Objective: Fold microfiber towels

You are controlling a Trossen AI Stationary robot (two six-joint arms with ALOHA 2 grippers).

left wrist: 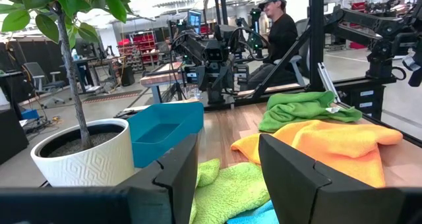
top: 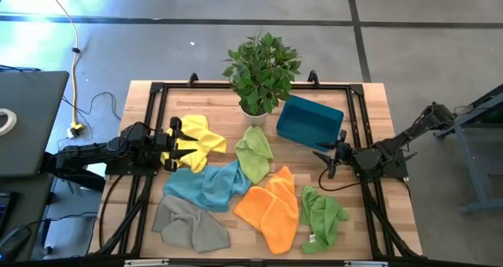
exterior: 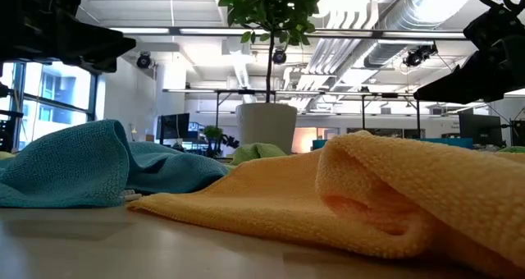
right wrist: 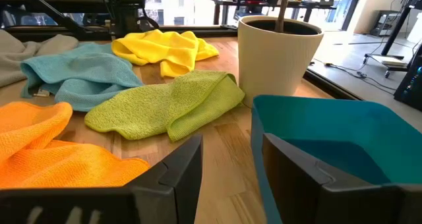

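Several microfiber towels lie crumpled on the wooden table: yellow (top: 203, 136), light green (top: 255, 153), light blue (top: 208, 184), orange (top: 271, 208), grey (top: 189, 224) and darker green (top: 322, 213). The blue one overlaps the yellow and grey, and the orange lies near the light green. My left gripper (top: 182, 144) hovers open at the table's left, its fingers over the yellow towel's edge and pointing level across the table (left wrist: 227, 145). My right gripper (top: 325, 161) hovers open at the right, beside the teal bin, with nothing between its fingers (right wrist: 231, 141).
A potted plant (top: 262, 71) in a white pot stands at the far middle, with a teal bin (top: 309, 122) to its right. A black frame (top: 157, 90) runs round the table. A person (left wrist: 280, 26) sits beyond the table. A laptop (top: 27, 118) sits left of it.
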